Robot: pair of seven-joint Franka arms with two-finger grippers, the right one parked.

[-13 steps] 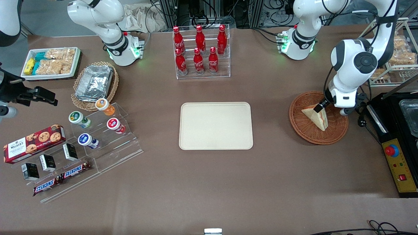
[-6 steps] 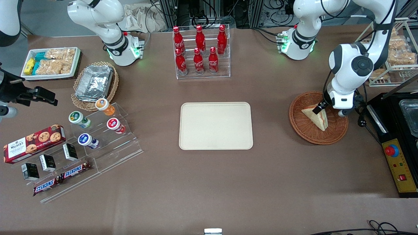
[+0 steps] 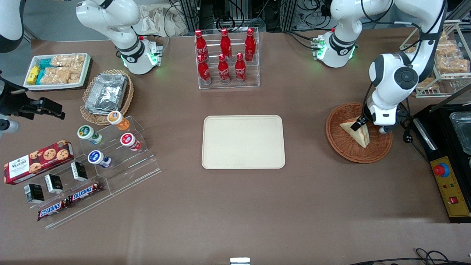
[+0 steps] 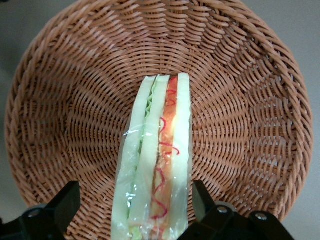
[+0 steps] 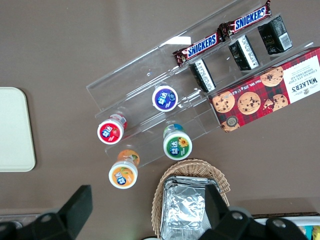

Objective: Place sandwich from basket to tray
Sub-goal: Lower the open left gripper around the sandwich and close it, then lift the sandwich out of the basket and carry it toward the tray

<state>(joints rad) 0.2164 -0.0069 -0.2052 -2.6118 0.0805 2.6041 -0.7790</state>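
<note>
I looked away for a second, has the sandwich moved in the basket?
Barely, if at all. The sandwich lies at the same spot in the basket; the open gripper straddles its end.

The front view looks down over the whole table; the left wrist view looks closely into the basket (image 3: 358, 133).

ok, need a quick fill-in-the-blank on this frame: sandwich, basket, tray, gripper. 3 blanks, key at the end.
1. The sandwich lies in the ____.
2. The gripper has its fingers open, one on either side of the ____.
3. The tray holds ____ so far, and lies toward the parked arm's end from the basket.

Missing words: basket; sandwich; nothing
</note>
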